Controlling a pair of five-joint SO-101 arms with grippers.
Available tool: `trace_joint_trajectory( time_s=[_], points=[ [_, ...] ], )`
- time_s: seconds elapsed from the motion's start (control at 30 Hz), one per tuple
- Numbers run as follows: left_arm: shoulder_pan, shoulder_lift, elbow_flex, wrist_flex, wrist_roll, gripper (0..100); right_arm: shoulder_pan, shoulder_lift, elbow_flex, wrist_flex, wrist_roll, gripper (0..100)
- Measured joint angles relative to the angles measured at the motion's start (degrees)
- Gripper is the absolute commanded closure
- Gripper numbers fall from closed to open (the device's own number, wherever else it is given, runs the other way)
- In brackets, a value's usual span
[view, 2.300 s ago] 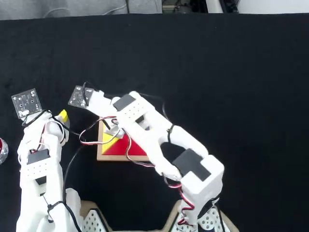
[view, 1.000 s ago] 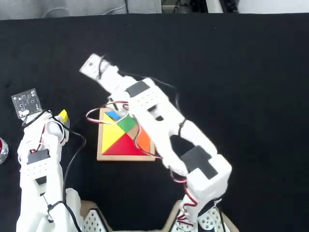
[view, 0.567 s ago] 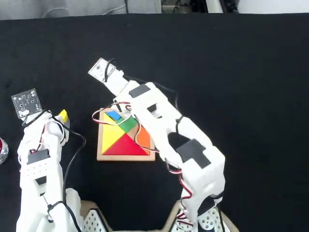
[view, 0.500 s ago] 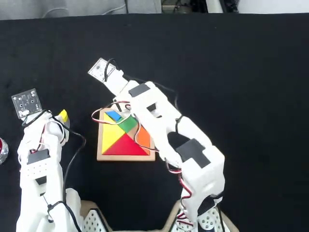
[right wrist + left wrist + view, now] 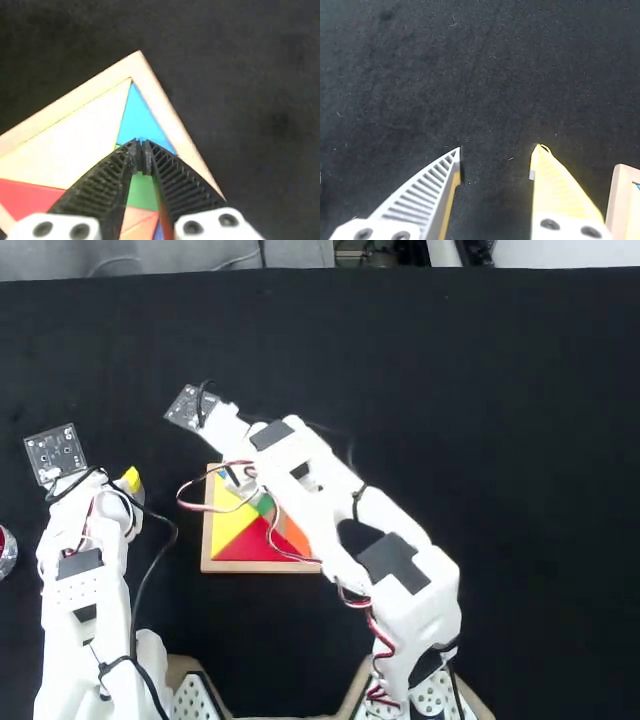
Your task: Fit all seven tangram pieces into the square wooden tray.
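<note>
The right gripper (image 5: 140,152), pinched closed, is apparently seating the blue tangram piece (image 5: 137,117) in the wooden tray's (image 5: 161,107) eleven-o'clock corner, likely needing a flush press next.

The left arm (image 5: 72,585) and right arm (image 5: 335,525) are white plastic shells with black servo blocks, strung with loose red, black and white cables (image 5: 181,498). Each wrist bears a small square circuit board (image 5: 56,453). The left claw (image 5: 497,147) pairs a white ribbed finger (image 5: 425,195) with a yellow finger (image 5: 555,190). The right claw (image 5: 140,146) has black ribbed fingers (image 5: 105,182) on white mounts with screw holes.
</note>
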Motion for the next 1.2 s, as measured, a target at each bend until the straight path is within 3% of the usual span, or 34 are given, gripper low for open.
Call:
trace_joint_trajectory(
  time_s=[0.27,0.63,0.77,0.87,1.1,1.2],
  points=[
    [0.44,0.00,0.00,0.00,0.00,77,9.76,-27.69,12.40,-1.41,-4.66,98.7],
    [5.01,0.00,0.00,0.00,0.00,77,24.18,-76.66,37.36,-1.76,-5.10,98.7],
    [7.38,-0.70,-0.97,0.44,-1.05,77,29.98,-91.52,39.47,1.93,-5.10,98.7],
    [7.91,-4.40,-6.77,7.03,-4.84,77,31.30,-100.92,37.10,8.53,-5.10,98.7],
    [12.75,-24.62,-27.87,40.44,-7.03,77,31.38,-111.12,25.23,19.78,-5.27,98.7],
    [15.91,-36.22,-29.89,48.97,-7.21,77,31.47,-111.38,23.91,23.03,-5.27,98.7]
  ],
)
